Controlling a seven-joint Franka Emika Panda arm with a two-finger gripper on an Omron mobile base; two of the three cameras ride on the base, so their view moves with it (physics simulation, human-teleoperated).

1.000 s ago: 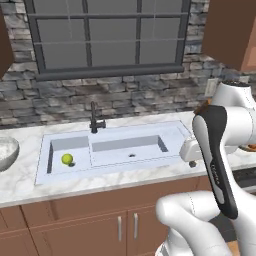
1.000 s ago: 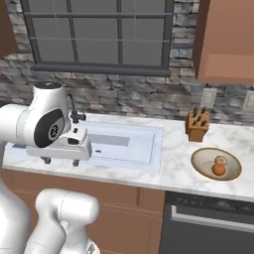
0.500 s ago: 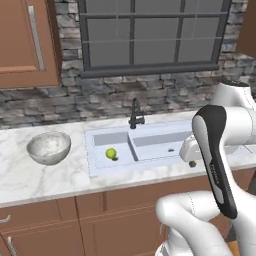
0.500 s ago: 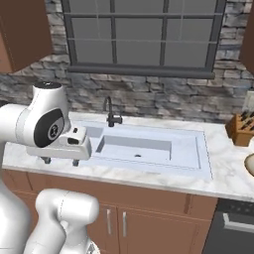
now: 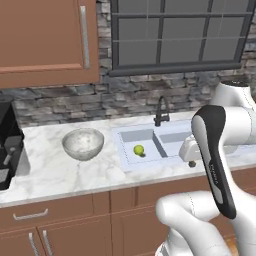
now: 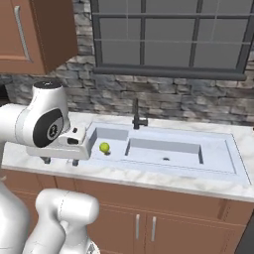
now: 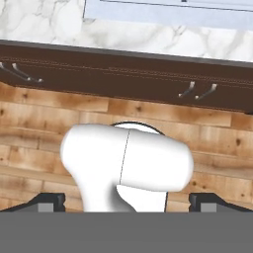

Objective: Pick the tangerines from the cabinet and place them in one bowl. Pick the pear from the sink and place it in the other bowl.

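The yellow-green pear (image 5: 138, 149) lies in the left basin of the sink (image 5: 170, 134), and shows again as the pear (image 6: 104, 147) in the right base view. On the counter left of the sink stands the pale grey translucent other bowl (image 5: 83, 144). A reddish-brown wall cabinet (image 5: 45, 40) hangs above it with its door shut. The tangerines and the one bowl are out of view. My gripper (image 6: 60, 161) hangs at the counter's front edge, near the sink's left end, pointing down. Its fingertips (image 7: 47, 201) stand wide apart with nothing between them, so it is open.
A dark faucet (image 5: 161, 111) rises behind the sink. A black coffee machine (image 5: 7, 145) stands at the counter's far left. Base cabinets with handles (image 7: 197, 90) and a wooden floor (image 7: 217, 143) lie below the hand.
The base has driven left, so the whole scene has slid right in both base views. The black coffee machine has come into view. The arm's pose and open gripper look unchanged.
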